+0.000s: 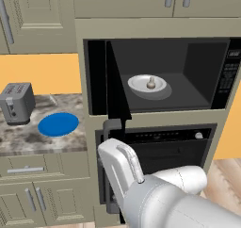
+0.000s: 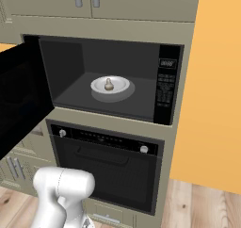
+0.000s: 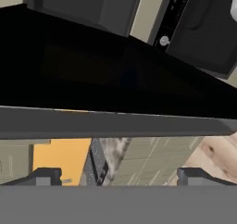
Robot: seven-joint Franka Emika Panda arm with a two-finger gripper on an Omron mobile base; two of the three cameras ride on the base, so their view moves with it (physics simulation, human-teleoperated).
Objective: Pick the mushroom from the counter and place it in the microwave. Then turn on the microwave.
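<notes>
**Mushroom inside the open microwave, gripper empty**

The mushroom point(image 1: 151, 83) sits upright on a white dish point(image 1: 147, 84) at the middle of the microwave point(image 2: 165, 83) floor. The microwave door point(image 2: 21, 97) hangs swung wide open. Below the door's edge, the gripper point(image 3: 118, 176) has its fingers spread wide apart, holding nothing. On the counter point(image 1: 28, 137), a blue plate point(image 1: 58, 124) lies near the right edge, beside a toaster point(image 1: 16, 103).

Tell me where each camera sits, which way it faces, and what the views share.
Left base view: behind-left of the arm, facing the open black built-in microwave; white arm at lower right.
Right base view: behind-right, facing the same microwave; white arm at lower left.
Hand view: on the hand, close against the microwave's dark open door; gripper open.
Both base views share the tiny tan mushroom on the white turntable plate.
</notes>
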